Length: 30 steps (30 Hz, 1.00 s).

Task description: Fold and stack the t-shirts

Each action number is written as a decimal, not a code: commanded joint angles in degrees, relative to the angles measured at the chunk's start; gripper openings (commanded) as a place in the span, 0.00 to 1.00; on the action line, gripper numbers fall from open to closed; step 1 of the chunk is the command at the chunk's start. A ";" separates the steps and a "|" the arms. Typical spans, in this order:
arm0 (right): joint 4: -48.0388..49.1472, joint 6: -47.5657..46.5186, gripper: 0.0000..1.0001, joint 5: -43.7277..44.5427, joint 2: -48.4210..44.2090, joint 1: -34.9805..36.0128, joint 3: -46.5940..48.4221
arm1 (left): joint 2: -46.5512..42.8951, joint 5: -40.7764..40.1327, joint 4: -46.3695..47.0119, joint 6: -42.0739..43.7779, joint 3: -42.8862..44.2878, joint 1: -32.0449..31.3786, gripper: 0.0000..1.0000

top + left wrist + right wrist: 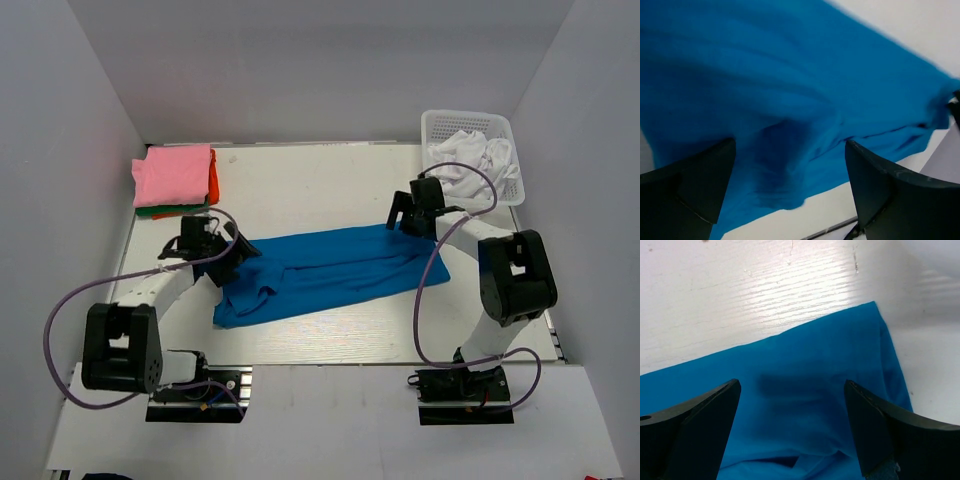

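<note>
shirt point(335, 272) lies lengthwise left-right | your left gripper point(790, 152), right gripper point(790, 390) sit above its ends | both jaws wide open, empty

Soft matt blue cloth t-shirt point(330, 272)

We are looking down on the shirt point(790, 85), which is filling most of the view and lying rumpled in soft folds. The left gripper point(790, 144) is hanging over it, fingers point(695, 180) standing wide apart. Table point(905, 25) is showing at upper right and along the bottom.
</note>
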 commanded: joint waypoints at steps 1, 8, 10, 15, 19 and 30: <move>-1.22 1.52 0.90 -1.61 3.53 0.32 3.31 | 4.24 3.38 5.03 0.11 -1.66 -2.22 1.00; -5.09 4.51 0.90 -1.08 -0.14 2.59 -5.01 | 23.22 -11.55 -1.89 2.66 13.95 -1.53 1.00; -7.81 4.60 0.90 -1.69 -4.97 5.13 -10.97 | 34.29 -15.68 -5.32 3.97 26.95 -1.00 1.00; -7.56 6.00 0.90 -8.63 -19.81 15.50 -23.05 | 61.26 -13.62 -15.08 8.53 71.60 -3.28 1.00; -7.76 2.67 0.90 -13.73 -25.44 29.56 -26.74 | 82.46 0.72 -13.88 7.85 100.60 -4.51 1.00; -3.08 -15.53 0.90 -22.62 -18.35 49.62 -22.27 | 89.63 7.70 12.07 -2.79 101.71 -9.52 1.00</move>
